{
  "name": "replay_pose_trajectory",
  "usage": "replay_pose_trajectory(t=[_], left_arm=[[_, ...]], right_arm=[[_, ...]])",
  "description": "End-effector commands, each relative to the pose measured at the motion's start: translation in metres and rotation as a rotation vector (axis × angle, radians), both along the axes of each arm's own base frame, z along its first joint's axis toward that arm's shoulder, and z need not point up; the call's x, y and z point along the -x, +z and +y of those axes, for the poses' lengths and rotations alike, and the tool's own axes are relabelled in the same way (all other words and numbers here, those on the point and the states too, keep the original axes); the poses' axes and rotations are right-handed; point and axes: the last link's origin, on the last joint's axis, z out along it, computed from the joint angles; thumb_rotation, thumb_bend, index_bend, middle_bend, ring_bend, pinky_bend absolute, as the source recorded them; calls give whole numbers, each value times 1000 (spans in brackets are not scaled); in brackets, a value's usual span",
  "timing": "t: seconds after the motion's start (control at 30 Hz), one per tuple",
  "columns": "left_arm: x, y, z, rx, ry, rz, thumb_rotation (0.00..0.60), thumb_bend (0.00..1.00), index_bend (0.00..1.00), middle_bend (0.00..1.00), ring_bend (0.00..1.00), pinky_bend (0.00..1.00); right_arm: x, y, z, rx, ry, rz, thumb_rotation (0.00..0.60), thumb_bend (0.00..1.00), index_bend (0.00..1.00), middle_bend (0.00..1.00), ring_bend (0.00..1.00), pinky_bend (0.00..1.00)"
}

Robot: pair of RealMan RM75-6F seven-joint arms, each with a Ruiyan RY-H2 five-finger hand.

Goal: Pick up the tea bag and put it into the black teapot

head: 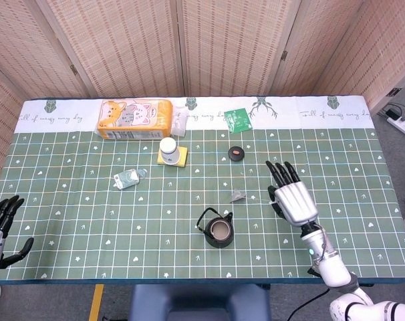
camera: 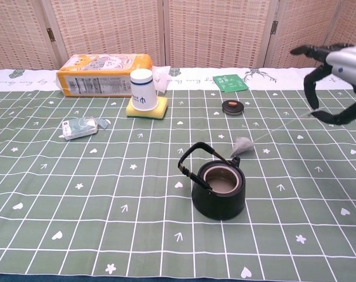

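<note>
Left hand: at the table's near left edge, fingers spread, holding nothing. Orange carton, blue packet, white cup on a yellow sponge: left half of the green tablecloth. Black teapot: near centre, lid off, handle raised. Tea bag: just beyond the teapot, outside it, its string running taut up to the right hand. Right hand: raised, pinching the string, other fingers spread.
</note>
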Motion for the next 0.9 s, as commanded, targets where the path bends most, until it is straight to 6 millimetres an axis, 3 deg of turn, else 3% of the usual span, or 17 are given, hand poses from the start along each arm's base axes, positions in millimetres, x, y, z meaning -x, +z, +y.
replay_pose_trajectory(t=[0.03, 0.4, 0.9], left_arm=[[1, 1, 1, -1, 1, -2, 600, 345, 0, 0, 0, 0], [6, 2, 2, 0, -3, -29, 600, 346, 0, 0, 0, 0], [12, 9, 3, -6, 53, -47, 600, 346, 0, 0, 0, 0]], right_arm=[[-25, 17, -8, 40, 50, -5, 600, 428, 658, 16, 51, 0], [-79, 19, -12, 17, 138, -33, 600, 428, 672, 32, 64, 0], [-144, 35, 1, 53, 252, -44, 600, 428, 672, 36, 70, 0]])
